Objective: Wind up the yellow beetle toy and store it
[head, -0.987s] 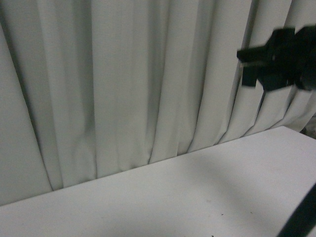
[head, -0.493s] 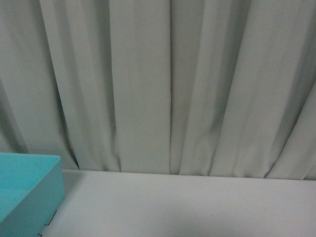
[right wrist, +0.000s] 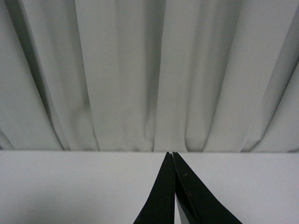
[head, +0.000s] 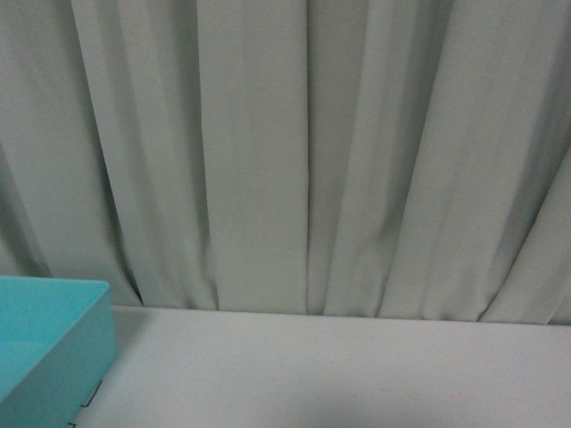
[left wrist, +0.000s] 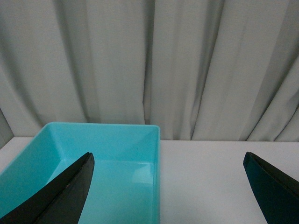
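Grey curtain (head: 268, 152), white table (head: 357, 374), teal bin (left wrist: 100, 137), left pincer (left wrist: 168, 158) agape, right pincer (right wrist: 170, 154) closed

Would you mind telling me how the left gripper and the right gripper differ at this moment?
The left gripper is spread wide open, while the right gripper is closed tip to tip on nothing. The left gripper has the turquoise bin in front of it; the right gripper has only bare white table. Both are dark and tapered, empty, and face the grey curtain.

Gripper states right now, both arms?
Left gripper: open, jaws wide apart, nothing between them.
Right gripper: closed, jaws pressed together, holding nothing visible.
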Available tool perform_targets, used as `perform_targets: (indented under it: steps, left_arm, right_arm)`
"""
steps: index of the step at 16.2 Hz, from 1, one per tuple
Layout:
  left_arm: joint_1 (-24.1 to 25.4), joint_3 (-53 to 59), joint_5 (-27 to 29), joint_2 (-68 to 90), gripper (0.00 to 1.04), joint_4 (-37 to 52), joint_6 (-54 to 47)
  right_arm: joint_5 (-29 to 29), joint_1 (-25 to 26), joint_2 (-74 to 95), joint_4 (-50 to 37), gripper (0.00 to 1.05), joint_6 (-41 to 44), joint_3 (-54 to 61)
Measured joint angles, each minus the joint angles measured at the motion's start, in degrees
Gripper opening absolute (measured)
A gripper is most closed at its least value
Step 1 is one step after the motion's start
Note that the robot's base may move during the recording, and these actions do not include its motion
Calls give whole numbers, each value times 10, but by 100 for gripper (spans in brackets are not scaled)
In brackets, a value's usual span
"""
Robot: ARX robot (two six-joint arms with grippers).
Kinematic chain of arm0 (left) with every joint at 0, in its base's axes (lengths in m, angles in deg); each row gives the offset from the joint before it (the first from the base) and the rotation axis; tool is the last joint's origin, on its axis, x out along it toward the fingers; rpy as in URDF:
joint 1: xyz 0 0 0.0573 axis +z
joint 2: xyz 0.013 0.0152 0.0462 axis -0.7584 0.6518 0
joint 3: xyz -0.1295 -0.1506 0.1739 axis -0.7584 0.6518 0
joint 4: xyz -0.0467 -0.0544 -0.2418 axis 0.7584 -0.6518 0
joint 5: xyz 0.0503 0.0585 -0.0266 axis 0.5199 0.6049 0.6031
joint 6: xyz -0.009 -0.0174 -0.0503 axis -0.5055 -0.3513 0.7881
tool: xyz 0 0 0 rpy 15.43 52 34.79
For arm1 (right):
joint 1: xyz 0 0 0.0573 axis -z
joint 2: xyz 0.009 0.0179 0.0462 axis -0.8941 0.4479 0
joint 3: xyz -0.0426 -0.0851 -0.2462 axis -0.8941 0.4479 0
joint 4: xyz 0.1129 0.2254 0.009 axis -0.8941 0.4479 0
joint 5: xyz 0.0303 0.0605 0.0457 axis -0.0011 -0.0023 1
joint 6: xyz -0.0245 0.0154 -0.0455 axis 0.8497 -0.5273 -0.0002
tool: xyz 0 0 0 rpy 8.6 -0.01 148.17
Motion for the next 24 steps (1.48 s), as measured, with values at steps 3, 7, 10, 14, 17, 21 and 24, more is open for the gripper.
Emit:
perform_targets:
  steps: [3,7,10,14,17,21,24]
  left_arm:
    - [0,0,0,0,98,0,0]
    - [0,0,0,0,98,0,0]
    - [0,0,0,0,98,0,0]
    - [0,0,0,0,98,0,0]
    - [0,0,0,0,98,0,0]
    - [0,0,0,0,98,0,0]
    - [0,0,0,0,98,0,0]
  right_arm:
    - [0,0,-35,12,2,-1,19]
    - [0,0,-98,72,2,-1,19]
    - [0,0,-132,105,2,-1,19]
    - [1,0,-212,217,2,-2,18]
    - [-2,0,-252,235,2,-1,19]
    - [-2,0,-254,231,41,-1,19]
    - [-2,0,-254,231,77,-1,19]
